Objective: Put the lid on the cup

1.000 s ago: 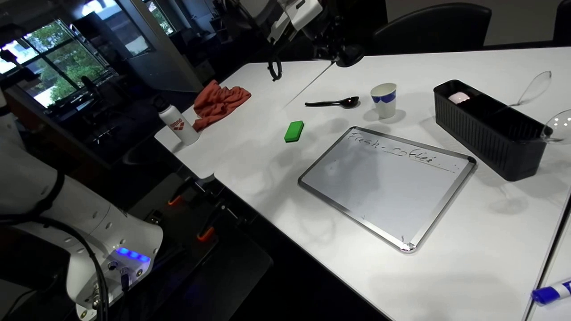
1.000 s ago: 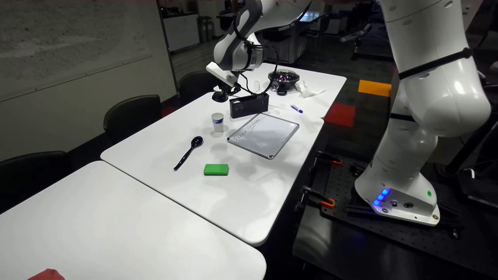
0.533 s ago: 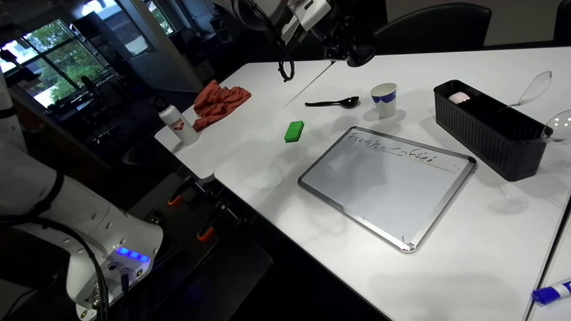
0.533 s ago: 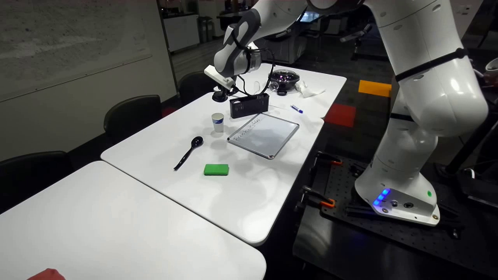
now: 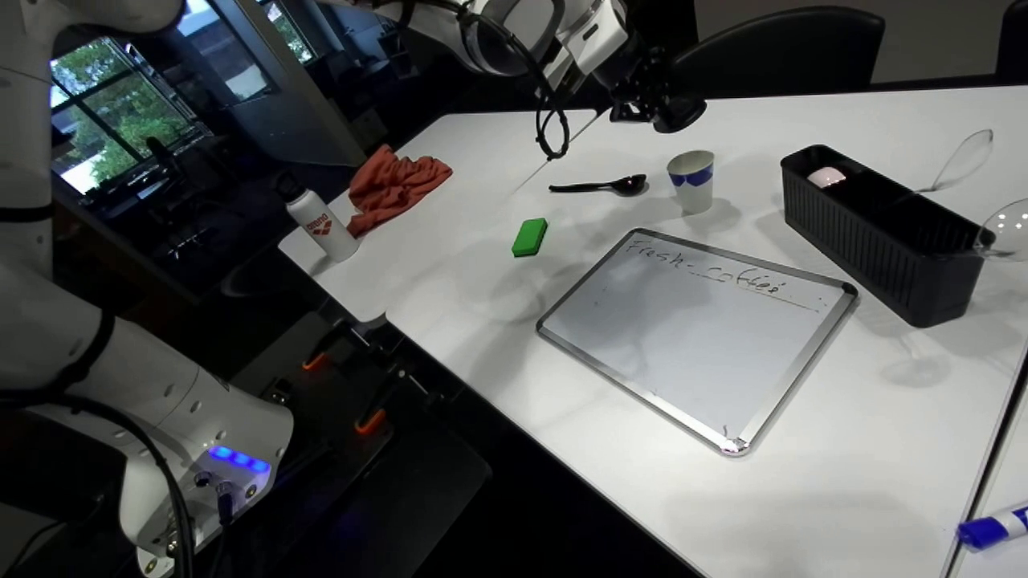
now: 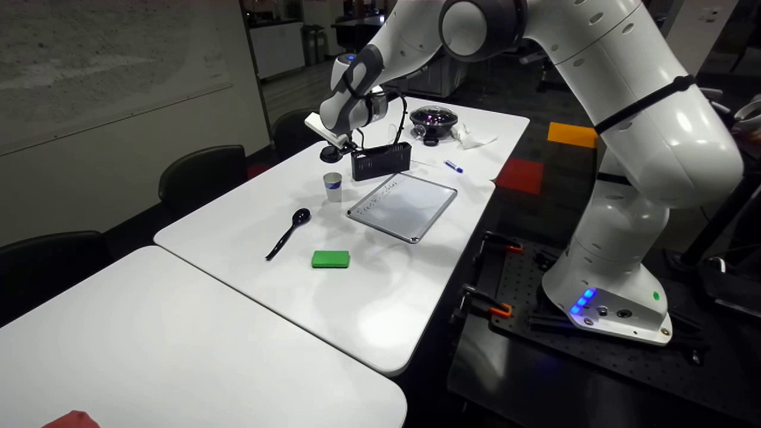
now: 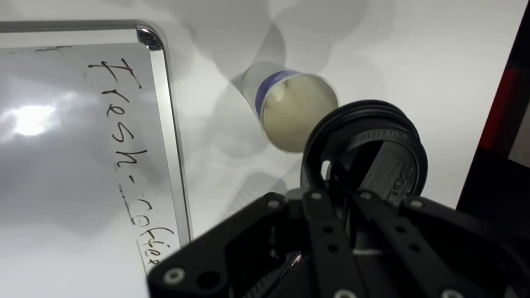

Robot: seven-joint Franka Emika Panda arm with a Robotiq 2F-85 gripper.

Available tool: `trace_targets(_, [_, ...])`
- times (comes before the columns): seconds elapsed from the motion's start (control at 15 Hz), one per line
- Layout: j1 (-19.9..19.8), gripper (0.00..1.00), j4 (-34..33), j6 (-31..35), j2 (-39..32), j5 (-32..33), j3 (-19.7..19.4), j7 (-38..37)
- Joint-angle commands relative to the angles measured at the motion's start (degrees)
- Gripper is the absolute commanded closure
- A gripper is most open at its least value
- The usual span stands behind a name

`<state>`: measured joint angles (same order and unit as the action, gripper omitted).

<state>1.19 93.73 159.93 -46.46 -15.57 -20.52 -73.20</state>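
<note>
Your fingers [image 7: 321,219] are clamped on the black lid [image 7: 383,159], which you find right of centre in the wrist view with its embossed lettering facing the camera. In both exterior views you have it above the cup [image 5: 691,182], apart from the rim. The cup stands upright on the tabletop [image 5: 482,321]; near the top centre of the wrist view you look past its blue band into a pale interior, down to a small, lighter patch of its floor, and from that angle the lid's edge overlaps the mouth. In an exterior view, at the right of the frame, your long black bin [image 5: 867,257] has a pinkish-white rounded piece [image 5: 826,176] in the compartment at its upper-left end. A capped white bottle [image 5: 320,223] is at the left, just beside a red cloth [image 5: 395,189]; you cannot see into it. Near the top of the frame in an exterior view, a dark round bowl [image 6: 443,128] has a glossy top, and you cannot tell what it holds.
</note>
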Motion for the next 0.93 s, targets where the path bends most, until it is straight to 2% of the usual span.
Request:
trace_targets(0.0, [-1.92, 0.98, -6.19, -3.23, -3.87, 1.16, 1.12, -2.74])
trace_targets(0.47, [-4.84, 0.98, -12.87, -9.88, -8.07, 1.12, 3.29, -2.31])
trace_targets(0.87, [-5.80, 0.98, -17.21, -12.70, -11.13, 1.46, 3.81, -2.87])
